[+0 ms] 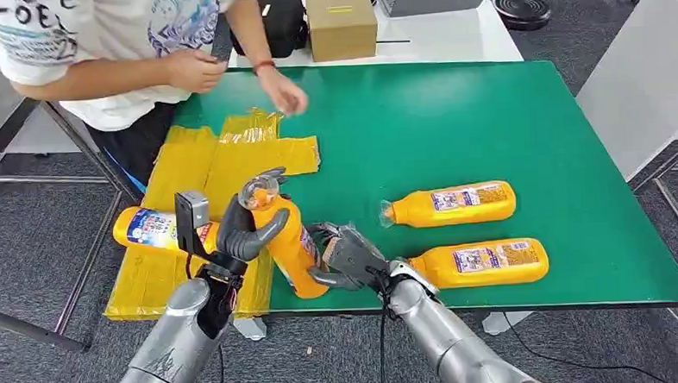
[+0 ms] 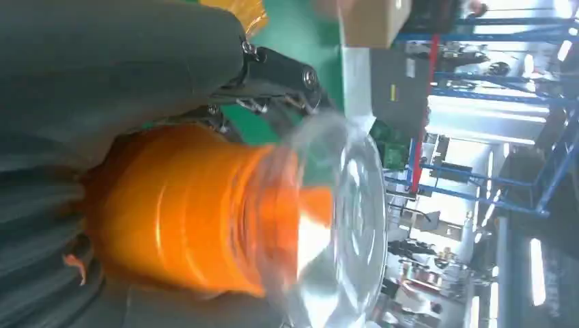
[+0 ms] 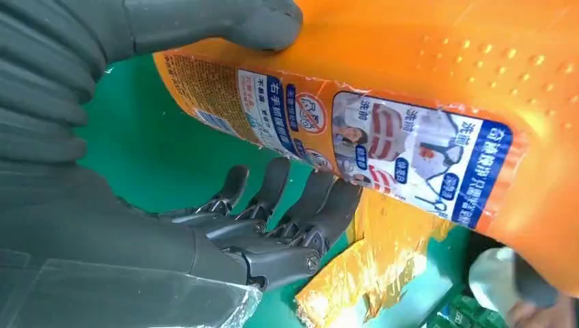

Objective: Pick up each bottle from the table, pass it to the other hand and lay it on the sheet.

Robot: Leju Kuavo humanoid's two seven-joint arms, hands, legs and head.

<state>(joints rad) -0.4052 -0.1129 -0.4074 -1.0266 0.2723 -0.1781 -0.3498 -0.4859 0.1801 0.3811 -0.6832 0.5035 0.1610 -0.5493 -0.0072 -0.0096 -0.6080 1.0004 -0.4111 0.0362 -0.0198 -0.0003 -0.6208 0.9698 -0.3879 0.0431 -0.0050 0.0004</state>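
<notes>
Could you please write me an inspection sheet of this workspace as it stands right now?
Surface: green table; yellow sheet over its left end.
Job's things: held bottle upright between both hands; one bottle lying on the sheet; two bottles lying on the table at right.
Clutter: cardboard box and black bag on the white table behind.
Robot hands: left robot hand grips the held bottle near its clear cap; right robot hand touches its lower end, thumb on it.
Cables: dark cable hanging by the right arm.
Surroundings: person at the far left corner, hand over the table; grey carpet.
</notes>
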